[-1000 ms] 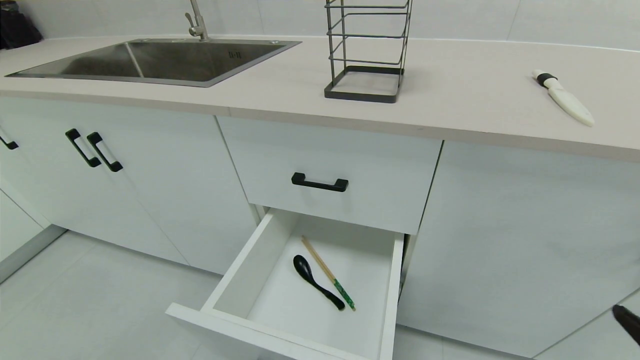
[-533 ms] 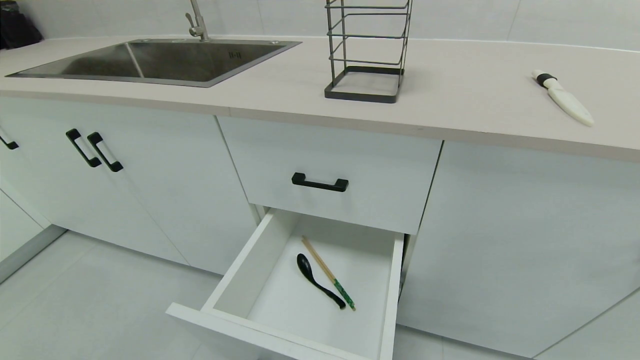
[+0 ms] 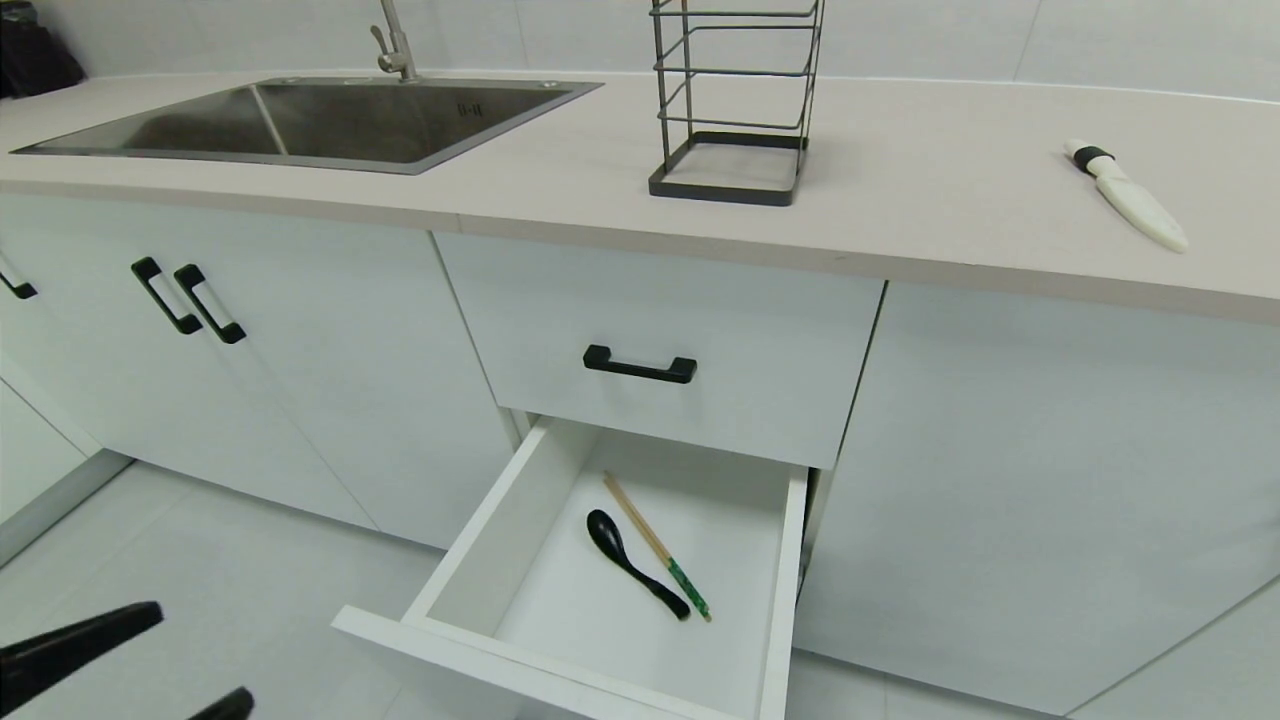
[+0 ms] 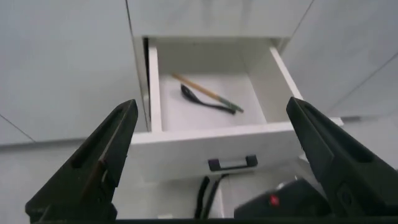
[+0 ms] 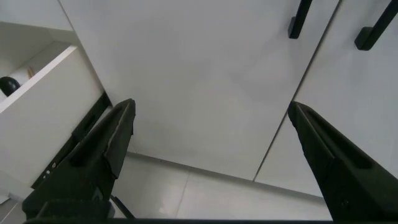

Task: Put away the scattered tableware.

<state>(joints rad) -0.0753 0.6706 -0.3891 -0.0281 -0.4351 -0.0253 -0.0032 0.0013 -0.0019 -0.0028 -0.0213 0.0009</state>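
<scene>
Nearest, the left gripper [image 3: 205, 648] hangs low over the floor, left of the open drawer [image 3: 560, 668], jaws spread wide and empty, probably placed to push the front shut. The right gripper [image 5: 211, 104], equally wide and empty, faces a smooth cabinet door beside the drawer. In the white, flat-bottomed drawer a glossy black spoon [image 3: 632, 562] and slim wooden chopsticks [image 3: 655, 545] with green tips lie side by side, stowed. Farther off, on the pale matte bench [image 3: 900, 200], a cream, black-banded knife [image 3: 1125, 195] lies at the right, not yet put away. A dark wire rack [image 3: 720, 194] stands mid-bench and a steel sink [image 3: 330, 120] is set in at the far left.
</scene>
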